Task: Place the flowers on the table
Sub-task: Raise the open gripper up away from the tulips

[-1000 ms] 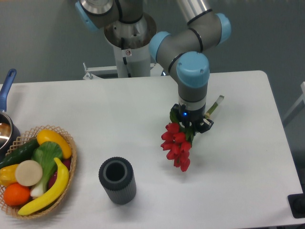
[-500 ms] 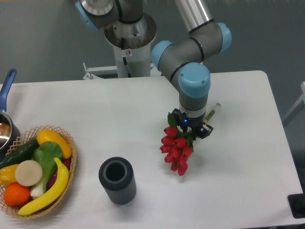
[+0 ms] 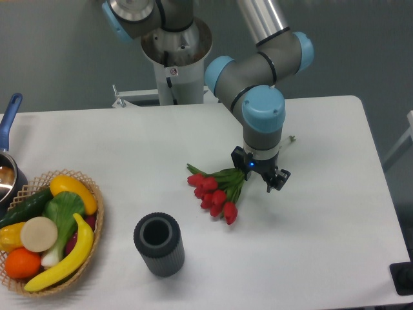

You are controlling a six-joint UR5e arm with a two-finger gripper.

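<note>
The flowers (image 3: 214, 192), a bunch of red tulips with green stems, lie flat on the white table (image 3: 129, 139) right of center. Their heads fan out to the left and the stems run right, under the gripper. A thin stem end (image 3: 290, 138) pokes out behind the wrist. The gripper (image 3: 258, 170) points straight down over the stems, its black fingers (image 3: 278, 179) spread apart on either side of the bunch. It looks open, with the flowers resting on the table.
A dark grey cylindrical vase (image 3: 159, 244) stands upright near the front, left of the flowers. A wicker basket (image 3: 98, 216) of fruit and vegetables sits at the front left. A pot with a blue handle (image 3: 9, 115) is at the left edge.
The flowers have gone from hanging in the gripper with heads down to lying on the table, heads swung out to the left. The fingers have spread.
</note>
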